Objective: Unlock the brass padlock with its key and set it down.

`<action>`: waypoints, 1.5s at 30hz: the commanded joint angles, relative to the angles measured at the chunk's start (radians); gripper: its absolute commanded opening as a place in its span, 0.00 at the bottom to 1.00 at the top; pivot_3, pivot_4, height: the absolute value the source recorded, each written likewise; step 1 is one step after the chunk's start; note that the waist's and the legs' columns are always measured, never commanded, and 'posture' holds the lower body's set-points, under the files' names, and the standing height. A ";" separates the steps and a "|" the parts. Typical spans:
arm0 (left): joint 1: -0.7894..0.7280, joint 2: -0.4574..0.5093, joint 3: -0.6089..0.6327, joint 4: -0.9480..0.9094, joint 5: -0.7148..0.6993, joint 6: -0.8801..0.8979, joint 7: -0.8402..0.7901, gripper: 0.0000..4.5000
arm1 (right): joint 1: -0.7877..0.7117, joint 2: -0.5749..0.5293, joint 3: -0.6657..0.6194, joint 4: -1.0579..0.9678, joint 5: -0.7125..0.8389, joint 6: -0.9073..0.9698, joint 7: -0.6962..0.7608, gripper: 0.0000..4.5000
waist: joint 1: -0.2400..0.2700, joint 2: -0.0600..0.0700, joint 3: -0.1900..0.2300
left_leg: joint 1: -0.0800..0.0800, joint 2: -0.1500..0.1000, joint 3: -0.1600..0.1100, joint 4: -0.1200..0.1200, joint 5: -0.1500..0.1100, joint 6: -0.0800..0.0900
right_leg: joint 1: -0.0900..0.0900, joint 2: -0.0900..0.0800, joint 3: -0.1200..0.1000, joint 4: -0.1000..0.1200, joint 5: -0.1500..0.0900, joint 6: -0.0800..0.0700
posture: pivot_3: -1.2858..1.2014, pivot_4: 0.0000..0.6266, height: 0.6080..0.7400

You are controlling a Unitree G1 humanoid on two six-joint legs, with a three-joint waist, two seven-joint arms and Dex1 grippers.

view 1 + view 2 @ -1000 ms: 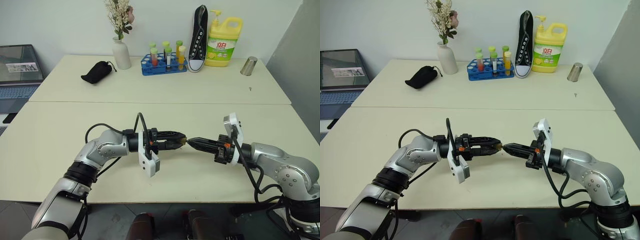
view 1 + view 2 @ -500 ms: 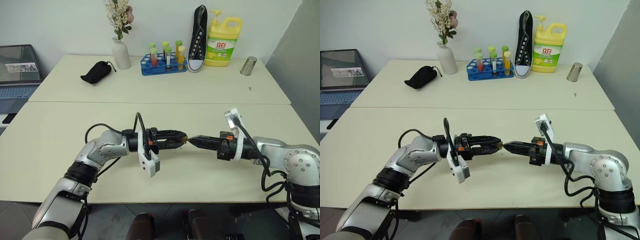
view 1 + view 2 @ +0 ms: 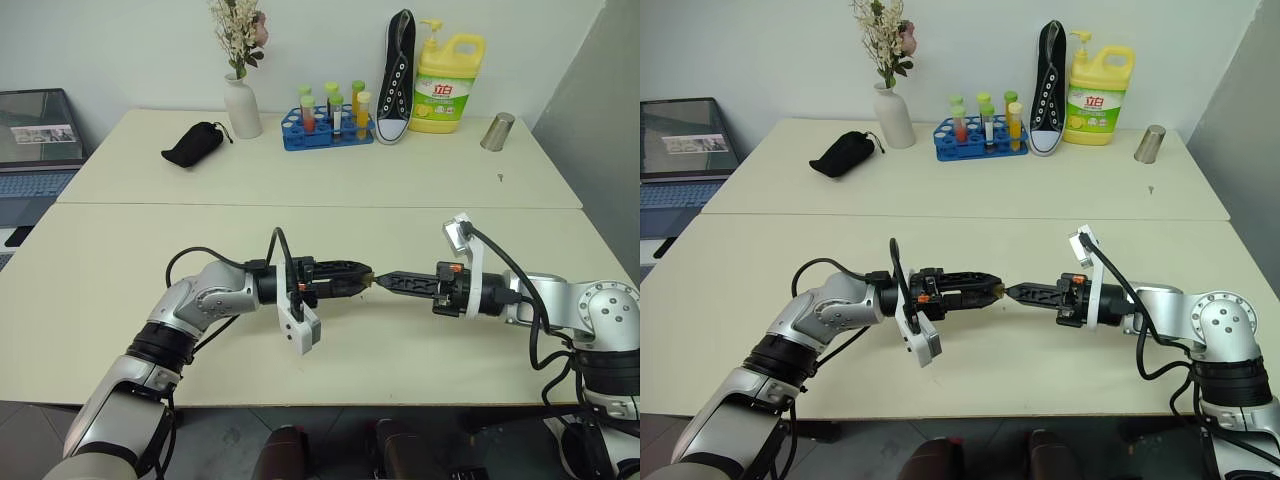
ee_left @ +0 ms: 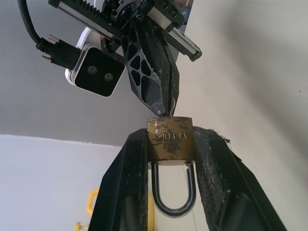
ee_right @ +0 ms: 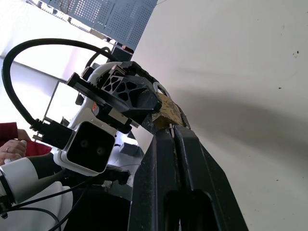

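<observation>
Grippers meet tip to tip over the table.
Left gripper clamps the padlock between part-open fingers, shackle toward its wrist; right gripper, pinched fully together, presses its tips against the padlock's far end, key not discernible.

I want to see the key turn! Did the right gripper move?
Yes. The right gripper rolled in place: its white wrist camera swung, tips staying beside the small brass padlock.

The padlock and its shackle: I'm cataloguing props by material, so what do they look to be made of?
The small golden padlock body looks like brass: dull yellow, scuffed, with stamped lettering. Its thin U-shaped shackle looks like polished steel or chrome plating, silvery and reflective.
</observation>
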 commanded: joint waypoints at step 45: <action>-0.002 -0.027 -0.026 -0.028 -0.032 0.035 0.008 0.21 | 0.067 0.032 0.067 -0.297 -0.814 -0.263 0.557 0.03 | 0.000 0.000 0.000 | 0.001 -0.001 0.000 0.000 0.000 0.000 | -0.001 0.000 -0.001 0.000 -0.001 0.002 | 0.52 0.24 1.00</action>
